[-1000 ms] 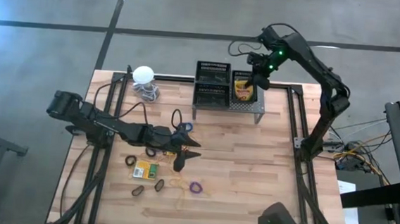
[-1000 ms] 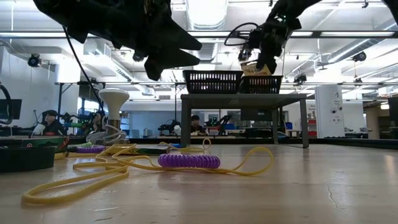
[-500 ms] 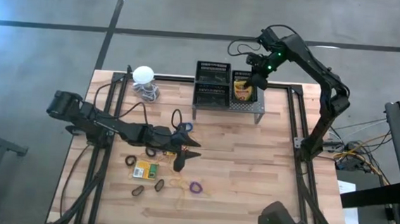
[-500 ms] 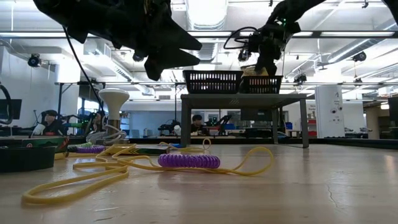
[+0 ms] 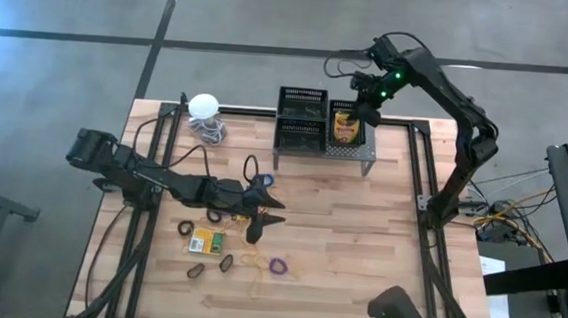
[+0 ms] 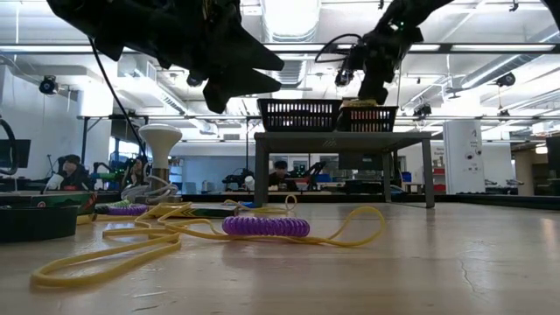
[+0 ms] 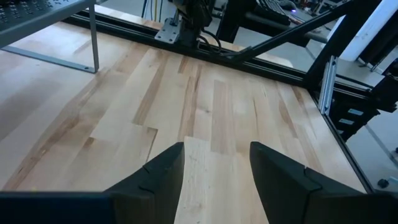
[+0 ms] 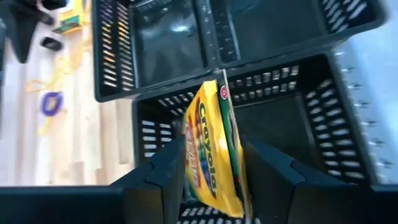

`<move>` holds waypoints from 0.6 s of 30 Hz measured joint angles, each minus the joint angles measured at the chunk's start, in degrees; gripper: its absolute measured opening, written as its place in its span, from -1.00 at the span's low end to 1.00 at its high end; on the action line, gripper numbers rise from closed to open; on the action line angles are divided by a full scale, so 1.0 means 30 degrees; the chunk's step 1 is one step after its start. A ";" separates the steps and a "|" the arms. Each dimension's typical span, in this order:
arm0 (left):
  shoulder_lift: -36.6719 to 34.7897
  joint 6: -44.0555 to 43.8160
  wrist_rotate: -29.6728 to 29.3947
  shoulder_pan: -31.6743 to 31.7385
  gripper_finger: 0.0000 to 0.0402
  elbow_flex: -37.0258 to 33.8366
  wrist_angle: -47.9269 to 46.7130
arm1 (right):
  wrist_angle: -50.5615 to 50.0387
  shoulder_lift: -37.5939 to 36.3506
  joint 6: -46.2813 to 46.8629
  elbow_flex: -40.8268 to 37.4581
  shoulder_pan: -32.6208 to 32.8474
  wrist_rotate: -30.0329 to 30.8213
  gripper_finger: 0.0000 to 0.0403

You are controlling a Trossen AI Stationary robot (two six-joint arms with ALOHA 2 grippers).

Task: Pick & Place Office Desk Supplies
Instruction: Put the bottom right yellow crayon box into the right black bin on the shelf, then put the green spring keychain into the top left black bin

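Observation:
A yellow-and-green crayon box (image 8: 211, 155) stands on edge inside the right black mesh bin (image 5: 347, 111), on the grey stand (image 5: 324, 154). My right gripper (image 8: 214, 180) hovers above that bin, open, one finger on either side of the box. The crayon box (image 5: 345, 129) fills most of the bin in the high view. More mesh bins (image 5: 301, 118) stand to its left. A second crayon box (image 5: 208, 241) and several rubber bands, a purple one (image 5: 277, 267) among them, lie on the near table. My left gripper (image 5: 265, 218) hangs open above the table's middle, holding nothing.
A white ball with a coiled cord (image 5: 205, 108) sits at the far left. A yellow band (image 6: 157, 241) and the purple band (image 6: 265, 227) lie close to the low camera. Bare wood (image 7: 211, 106) stretches from my left gripper toward the table's right edge.
My right gripper has opened and let go of the crayon box. The box, which stood above the bin's rim in the low view, has sunk into the bin. My left arm has kept still.

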 joint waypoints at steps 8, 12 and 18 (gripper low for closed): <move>0.0000 0.0000 -0.0006 0.0000 -0.07 0.0000 -0.0005 | 0.0761 -0.2218 0.0911 0.0007 0.0108 0.2347 -0.32; 0.0000 0.0000 0.0000 0.0000 -0.07 0.0000 0.0005 | 0.1406 -0.4231 0.1950 -0.0060 0.1108 0.3277 -0.35; 0.0000 -0.0007 -0.0007 0.0000 -0.07 0.0000 0.0222 | 0.3862 -0.8267 0.4398 -0.1798 0.6034 0.6586 -0.40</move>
